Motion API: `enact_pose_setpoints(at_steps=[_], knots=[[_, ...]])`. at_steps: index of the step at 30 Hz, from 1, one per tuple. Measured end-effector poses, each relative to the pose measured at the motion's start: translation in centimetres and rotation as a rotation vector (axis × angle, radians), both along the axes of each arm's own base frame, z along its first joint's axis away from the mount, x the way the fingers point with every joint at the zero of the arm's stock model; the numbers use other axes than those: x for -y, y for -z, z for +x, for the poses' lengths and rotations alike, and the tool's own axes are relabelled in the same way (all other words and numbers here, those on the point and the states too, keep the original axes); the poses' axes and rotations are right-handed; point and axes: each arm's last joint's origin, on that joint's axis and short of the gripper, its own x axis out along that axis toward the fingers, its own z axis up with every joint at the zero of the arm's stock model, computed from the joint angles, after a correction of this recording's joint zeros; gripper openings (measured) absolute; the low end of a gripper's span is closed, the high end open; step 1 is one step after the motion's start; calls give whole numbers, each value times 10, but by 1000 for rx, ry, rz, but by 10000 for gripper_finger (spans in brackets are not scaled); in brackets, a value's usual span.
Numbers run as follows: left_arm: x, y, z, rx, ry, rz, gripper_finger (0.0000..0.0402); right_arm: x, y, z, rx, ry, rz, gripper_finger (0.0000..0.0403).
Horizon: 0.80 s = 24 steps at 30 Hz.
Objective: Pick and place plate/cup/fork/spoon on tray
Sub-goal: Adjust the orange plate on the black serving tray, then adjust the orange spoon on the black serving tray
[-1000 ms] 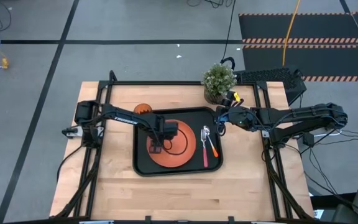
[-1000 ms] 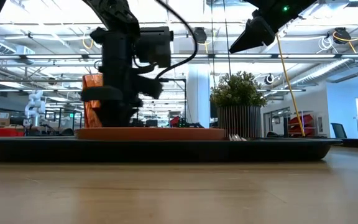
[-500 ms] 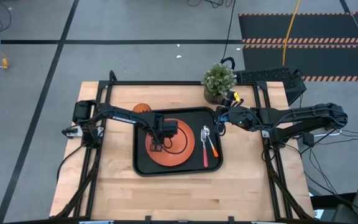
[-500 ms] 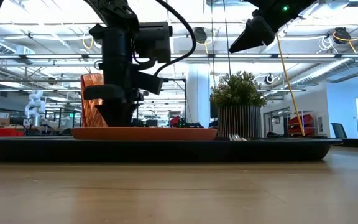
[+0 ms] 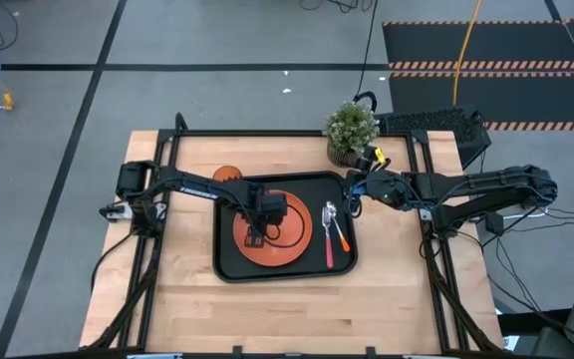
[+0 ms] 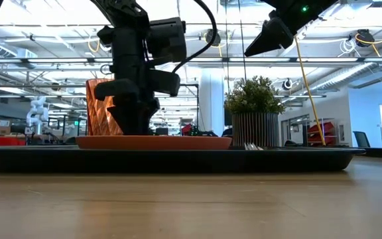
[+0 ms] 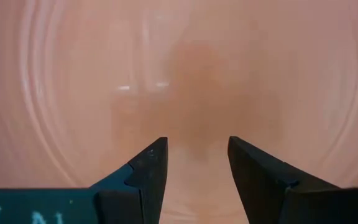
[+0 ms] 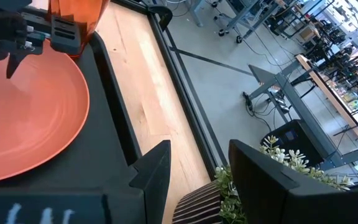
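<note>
The orange plate (image 5: 285, 239) lies flat on the black tray (image 5: 229, 261), left of the tray's middle. My left gripper (image 7: 194, 146) points down over the plate's left part (image 5: 255, 235), open. The spoon (image 5: 337, 225) and the fork (image 5: 329, 249) lie side by side on the tray's right part. The amber cup (image 5: 228, 175) stands on the table just beyond the tray's far left corner. My right gripper (image 8: 197, 149) hangs open and high near the tray's far right corner (image 5: 352, 201), nothing between its fingers. My left gripper's fingers (image 7: 151, 162) point down at the plate's upper face (image 7: 194, 93), left of its middle. In the low view the plate's rim (image 6: 111, 141) hides the tips. I cannot tell whether they touch the plate.
A potted green plant (image 5: 351, 130) stands at the table's far edge, beyond the tray's far right corner. Bare wood lies along the near side (image 5: 287, 314) and to the left and right of the tray. Black frame rails run along the table's edges.
My left gripper has tipped a little over the plate and stays open. The plate has shifted slightly toward the table's left on the tray and now lies still.
</note>
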Motion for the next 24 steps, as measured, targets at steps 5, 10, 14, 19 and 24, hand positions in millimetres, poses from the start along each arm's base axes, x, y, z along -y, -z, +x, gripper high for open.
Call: enact_pose_setpoints(at_steps=[5, 10, 14, 19, 24], knots=[[-2, -1, 2, 24, 36, 63, 172, 0, 0, 0, -8, -9, -17, 157], [-2, -24, 9, 200, 86, 94, 172, 2, -8, 2, 24, 53, -117, 157], [-5, -61, 9, 401, 95, 142, 172, 3, -12, 3, 66, 84, -127, 157], [-12, -96, -1, 544, 38, 173, 172, 3, -12, 3, 72, 87, -119, 157], [-21, -112, 6, 708, 19, 225, 172, 3, -16, 4, 102, 99, -141, 157]])
